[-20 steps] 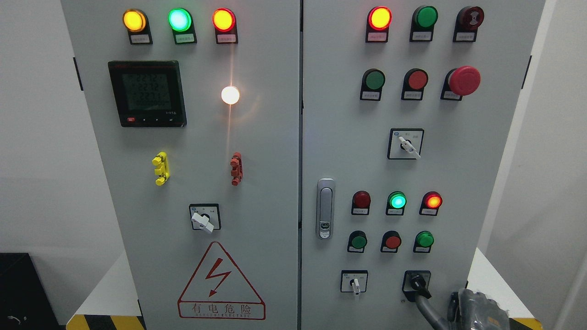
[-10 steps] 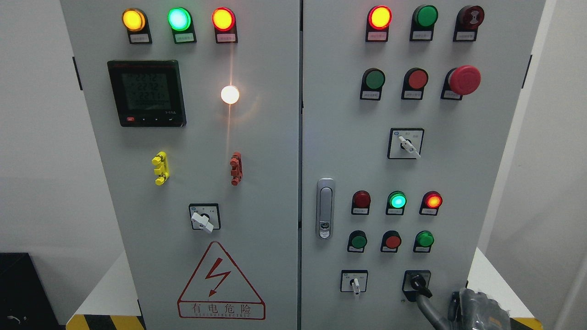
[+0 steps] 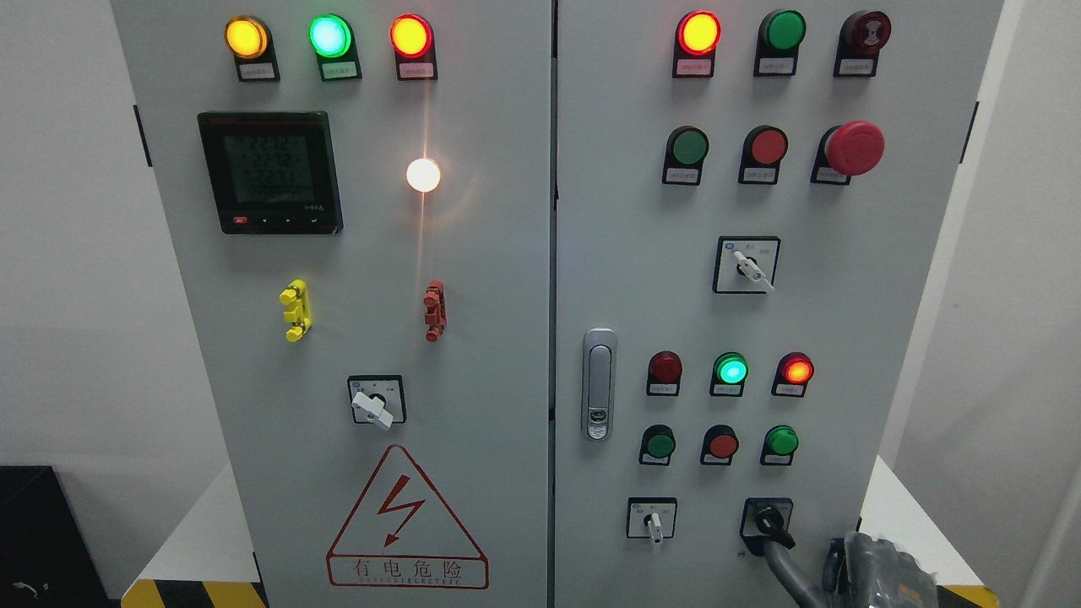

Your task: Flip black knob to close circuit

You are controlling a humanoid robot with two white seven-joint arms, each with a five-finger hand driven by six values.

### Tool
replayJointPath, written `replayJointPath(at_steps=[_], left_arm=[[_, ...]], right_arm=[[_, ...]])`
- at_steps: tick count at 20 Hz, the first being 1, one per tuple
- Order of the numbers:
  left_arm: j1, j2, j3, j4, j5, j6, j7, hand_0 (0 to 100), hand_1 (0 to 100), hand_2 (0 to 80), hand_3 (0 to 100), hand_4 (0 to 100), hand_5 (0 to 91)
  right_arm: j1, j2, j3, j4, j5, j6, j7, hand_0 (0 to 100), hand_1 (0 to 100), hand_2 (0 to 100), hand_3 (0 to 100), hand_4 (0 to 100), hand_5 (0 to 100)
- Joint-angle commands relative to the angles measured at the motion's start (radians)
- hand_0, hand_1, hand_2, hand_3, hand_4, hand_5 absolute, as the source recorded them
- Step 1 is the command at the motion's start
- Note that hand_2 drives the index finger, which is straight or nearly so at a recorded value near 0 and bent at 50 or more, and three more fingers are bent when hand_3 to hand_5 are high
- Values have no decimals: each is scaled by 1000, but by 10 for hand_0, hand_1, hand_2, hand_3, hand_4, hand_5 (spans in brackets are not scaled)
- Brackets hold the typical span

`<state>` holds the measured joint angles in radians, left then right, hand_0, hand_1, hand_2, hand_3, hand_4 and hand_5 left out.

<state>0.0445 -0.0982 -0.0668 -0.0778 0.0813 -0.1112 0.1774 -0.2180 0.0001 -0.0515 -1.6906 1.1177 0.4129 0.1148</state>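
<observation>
Grey two-door electrical cabinet [image 3: 473, 253] filling the view, set against plain white walls, standing on a pale bench [image 3: 198, 540] with yellow-and-black hazard tape [image 3: 190, 594] at the front edge. On the left door: three lit lamps along the top, a digital meter [image 3: 270, 171], a bright white lamp [image 3: 423, 175], a white selector switch [image 3: 377, 405] and a red high-voltage warning triangle [image 3: 407, 522]. On the right door: rows of pushbuttons and lamps, a red mushroom stop button [image 3: 854, 148], a chrome door latch [image 3: 599, 384].

Black knob [image 3: 768, 525] low on the right door, bottom row, just right of a small white selector [image 3: 653, 525]; lever pointing down and to the right. Right hand [image 3: 878, 570] at the bottom right corner, just below and right of the knob, one dark finger [image 3: 785, 567] reaching up to the knob's lower left, apparently touching or nearly touching the lever. Rest of the hand cut off by the frame edge; grip state impossible to tell. Left hand not visible.

Probably mid-turn or about to push. For a clean flip: press on the lever's outer end, not the hub; push along the arc of rotation rather than into the door; carry through to the detent, then ease off. Worth keeping clear of the white selector beside it. Risk of the finger slipping off the smooth lever tip.
</observation>
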Motion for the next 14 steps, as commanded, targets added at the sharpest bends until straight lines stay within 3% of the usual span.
replayJointPath(at_steps=[1, 9, 14], left_arm=[[0, 0, 1, 0, 0, -1, -3, 120, 556, 0, 0, 0, 0], [0, 0, 1, 0, 0, -1, -3, 120, 556, 0, 0, 0, 0], [0, 0, 1, 0, 0, -1, -3, 120, 556, 0, 0, 0, 0]], right_arm=[[12, -15, 38, -3, -4, -3, 0, 0, 0, 873, 1000, 957, 973], [32, -34, 102, 0, -4, -5, -1, 0, 0, 870, 1000, 955, 973], [55, -34, 107, -44, -4, -26, -24, 0, 0, 865, 1000, 955, 973]])
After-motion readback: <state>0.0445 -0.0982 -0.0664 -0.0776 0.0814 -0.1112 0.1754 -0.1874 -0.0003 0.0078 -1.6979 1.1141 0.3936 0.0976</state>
